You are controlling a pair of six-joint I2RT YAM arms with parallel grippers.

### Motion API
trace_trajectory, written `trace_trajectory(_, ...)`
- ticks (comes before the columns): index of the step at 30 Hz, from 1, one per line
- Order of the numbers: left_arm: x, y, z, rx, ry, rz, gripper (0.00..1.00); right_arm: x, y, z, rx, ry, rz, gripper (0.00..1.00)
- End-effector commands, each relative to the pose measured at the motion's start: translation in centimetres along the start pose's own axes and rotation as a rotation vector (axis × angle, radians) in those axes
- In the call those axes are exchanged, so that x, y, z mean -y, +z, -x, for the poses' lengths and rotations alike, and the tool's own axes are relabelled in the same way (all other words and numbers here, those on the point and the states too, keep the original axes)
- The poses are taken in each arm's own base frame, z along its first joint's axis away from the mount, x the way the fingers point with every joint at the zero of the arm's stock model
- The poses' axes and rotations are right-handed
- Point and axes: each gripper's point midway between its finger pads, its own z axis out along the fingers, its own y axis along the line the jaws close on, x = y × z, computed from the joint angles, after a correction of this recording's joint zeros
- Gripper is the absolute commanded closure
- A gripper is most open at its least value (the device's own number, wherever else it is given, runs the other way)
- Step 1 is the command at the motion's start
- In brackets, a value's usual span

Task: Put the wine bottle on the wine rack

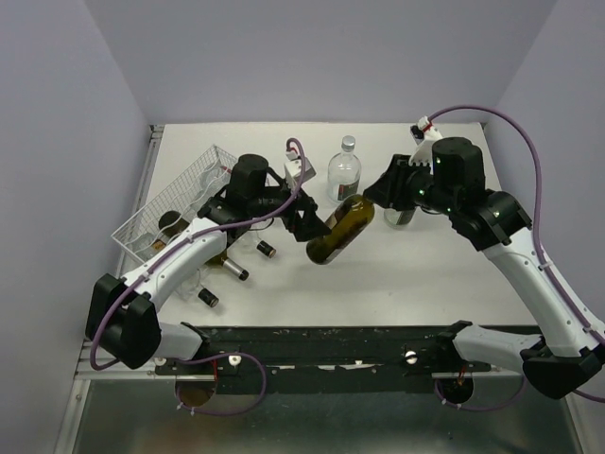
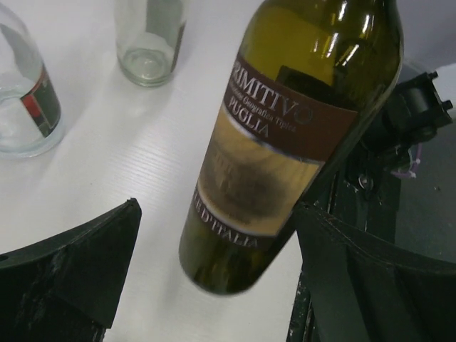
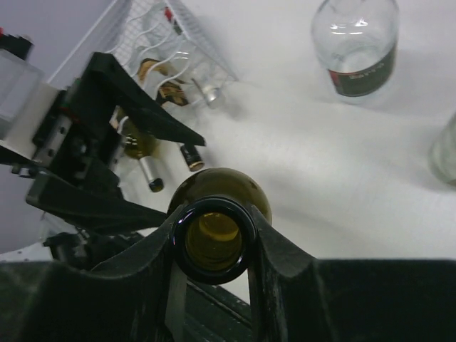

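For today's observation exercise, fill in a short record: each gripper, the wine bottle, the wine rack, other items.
wine bottle: dark green, tilted, not on rack
right gripper: shut on its neck
left gripper: open, beside the bottle's base
wine rack: table's left side, other bottles in it
other: two clear bottles standing on table

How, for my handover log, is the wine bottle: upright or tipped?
Tipped: the wine bottle slants, its neck clamped in the right gripper.

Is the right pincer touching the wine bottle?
Touching. In the right wrist view the right pincer clamps both sides of the wine bottle at its neck.
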Motion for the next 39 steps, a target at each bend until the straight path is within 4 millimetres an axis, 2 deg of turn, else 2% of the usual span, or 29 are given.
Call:
trace_trajectory(1, 2.8, 0.3, 0.3, 0.031, 0.162, -0.115, 0.01, -6.6, -1.0, 2.9, 0.075, 0.092, 0.322, 0.99)
trace_trajectory(9, 5.2, -0.6, -1.9, -0.007, 0.177, -0.249, 0.01, -8.2, -1.7, 3.3, 0.085, 0.088, 0.415, 0.99)
trace_trajectory(14, 6.8, -1.4, -2.5, -0.001, 0.181, -0.323, 0.01, -8.9, -2.1, 4.0, 0.103, 0.073, 0.449, 0.99)
trace_trajectory(21, 6.6, -1.6, -3.3, -0.033, 0.203, -0.318, 0.01, -10.4, -4.1, 4.5, 0.144, 0.014, 0.545, 1.00)
trace_trajectory(25, 6.3, -1.4, -2.5, -0.014, 0.217, -0.295, 0.02, -11.1, -5.2, 4.5, 0.160, -0.013, 0.589, 0.99)
trace_trajectory(27, 5.9, -1.2, -1.8, -0.013, 0.211, -0.270, 0.15, -11.1, -5.4, 4.4, 0.163, -0.015, 0.598, 0.99)
trace_trajectory(29, 5.6, -1.1, -1.4, -0.018, 0.209, -0.251, 0.37, -11.1, -5.4, 4.3, 0.159, -0.012, 0.600, 0.99)
trace_trajectory(32, 5.5, -1.1, -0.5, -0.010, 0.223, -0.245, 0.66, -11.2, -5.2, 4.0, 0.139, 0.014, 0.604, 0.99)
trace_trajectory(33, 5.5, -1.0, -0.3, -0.004, 0.230, -0.247, 0.90, -11.3, -5.4, 4.0, 0.134, 0.015, 0.612, 0.99)
trace_trajectory(34, 5.5, -1.1, 0.1, 0.002, 0.237, -0.239, 1.00, -11.4, -5.4, 4.0, 0.130, 0.021, 0.613, 0.99)
trace_trajectory(36, 5.6, -1.2, 0.3, 0.011, 0.251, -0.238, 1.00, -11.3, -5.4, 4.0, 0.125, 0.028, 0.608, 0.98)
trace_trajectory(37, 5.6, -1.2, 0.6, 0.019, 0.263, -0.229, 1.00, -11.3, -5.4, 4.0, 0.128, 0.025, 0.604, 0.93)
trace_trajectory(39, 5.4, -1.4, 0.9, 0.031, 0.284, -0.206, 1.00, -11.0, -5.4, 3.9, 0.134, 0.015, 0.590, 0.64)
